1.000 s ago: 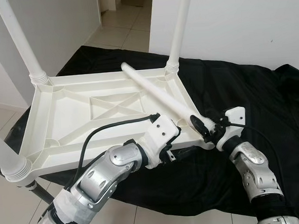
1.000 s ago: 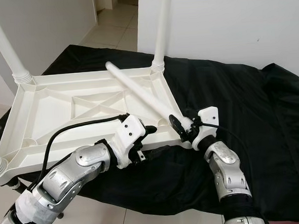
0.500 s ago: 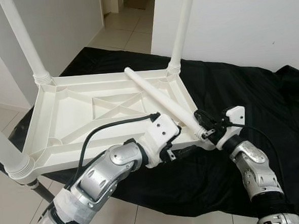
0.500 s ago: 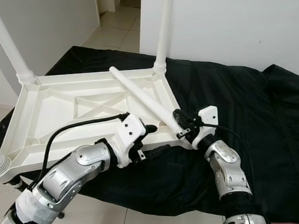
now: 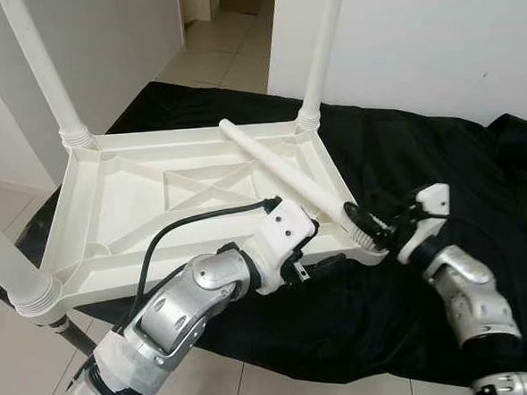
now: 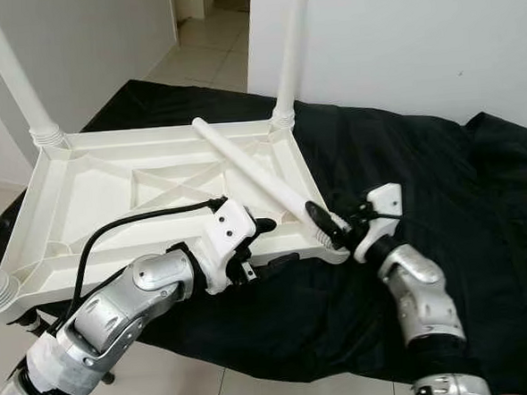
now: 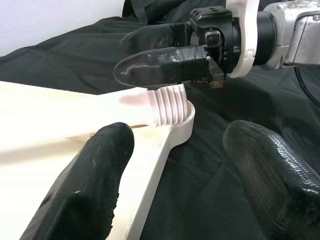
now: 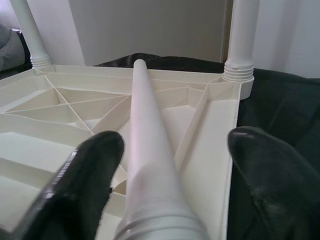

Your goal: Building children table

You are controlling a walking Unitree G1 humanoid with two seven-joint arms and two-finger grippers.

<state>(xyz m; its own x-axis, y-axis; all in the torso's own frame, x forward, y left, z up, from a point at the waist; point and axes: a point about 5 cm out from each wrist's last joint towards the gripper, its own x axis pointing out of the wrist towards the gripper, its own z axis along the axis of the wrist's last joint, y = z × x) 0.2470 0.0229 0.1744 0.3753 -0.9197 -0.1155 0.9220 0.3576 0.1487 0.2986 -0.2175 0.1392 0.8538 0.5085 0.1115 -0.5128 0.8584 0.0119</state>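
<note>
A: Position of the tabletop (image 5: 130, 215)?
B: White plastic, upside down on a black cloth (image 5: 441, 169), ribbed underside facing up. Three legs stand screwed upright in corner sockets: far left leg (image 5: 46, 72), far right leg (image 5: 321, 46), near left leg (image 5: 8, 267).

A: Fourth leg?
B: The loose leg (image 5: 284, 174) lies slanted across the underside, plain end near the middle of the far edge, threaded end (image 7: 172, 102) at the near right corner socket (image 7: 182, 127). Lying down, not upright in the socket.

A: Right gripper?
B: Right gripper (image 5: 373, 229) sits at the threaded end. In the right wrist view both black fingers (image 8: 87, 175) are spread wide, the leg running between them with gaps on either side. Fingers apart, nothing clamped. Whether a fingertip touches the thread, cannot tell.

A: Left gripper?
B: Left gripper (image 7: 180, 170) hovers just beside the near edge of the tabletop, close to that same corner. Its two fingers (image 7: 92, 180) are parted, holding nothing; the corner socket and black cloth show between them
</note>
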